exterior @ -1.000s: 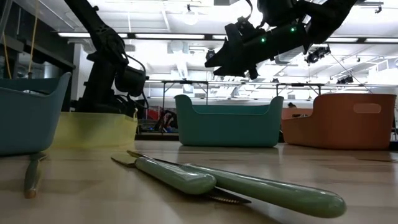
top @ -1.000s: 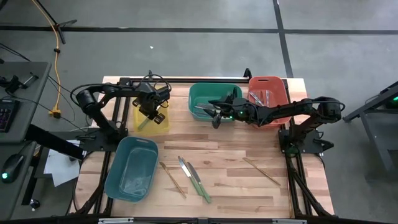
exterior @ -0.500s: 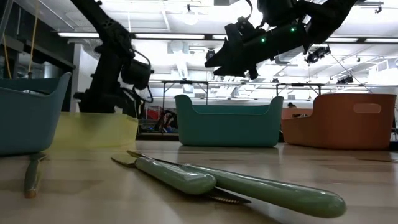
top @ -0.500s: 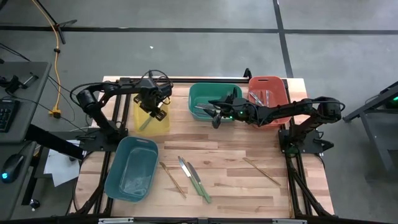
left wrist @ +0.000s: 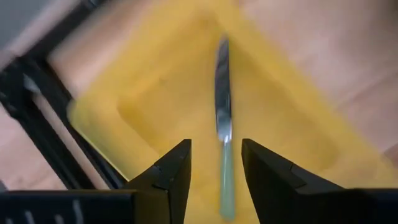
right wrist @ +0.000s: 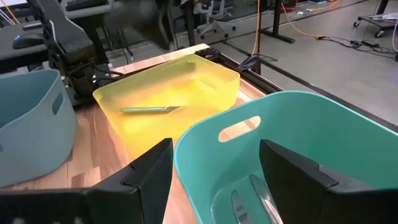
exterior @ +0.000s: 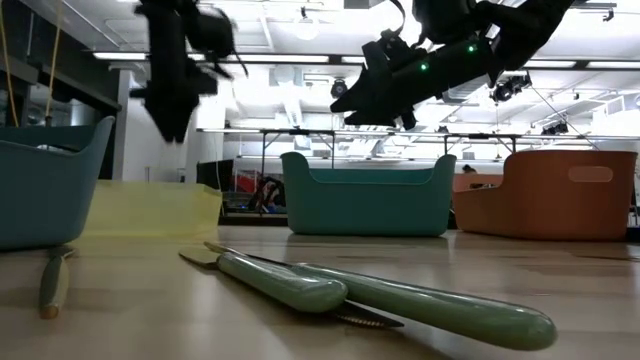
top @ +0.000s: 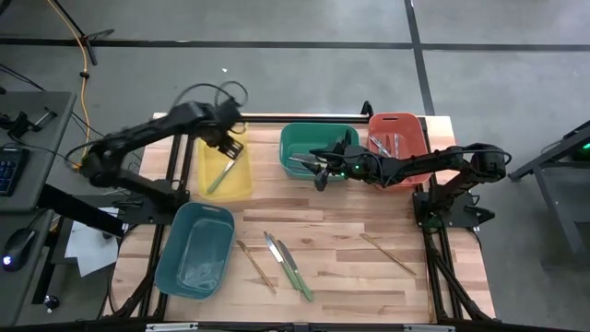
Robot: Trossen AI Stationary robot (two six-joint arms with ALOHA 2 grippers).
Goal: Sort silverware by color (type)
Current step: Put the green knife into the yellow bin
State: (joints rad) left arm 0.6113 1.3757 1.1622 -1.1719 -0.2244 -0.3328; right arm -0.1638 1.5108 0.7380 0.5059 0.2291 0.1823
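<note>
A green-handled knife (top: 219,174) lies flat on the floor of the yellow bin (top: 240,187). My left gripper (top: 234,148) hangs open above that bin, pointing down; in the left wrist view the knife (left wrist: 222,143) shows far below, between the fingers. My right gripper (top: 319,174) waits open over the near rim of the green bin (top: 286,138). Two green-handled pieces (top: 288,264) and two wooden ones (top: 255,266) (top: 387,254) lie on the table's near half.
A blue bin (top: 175,263) stands at the near left. A red bin (top: 415,129) at the far right holds silver pieces, and the green bin holds silver pieces (top: 300,162) too. Bare wood shows between the bins and the loose pieces.
My left gripper has risen straight up out of the yellow bin, blurred by the move, and now hangs well above the rim. The green-handled knife has stayed on the bin's floor.
</note>
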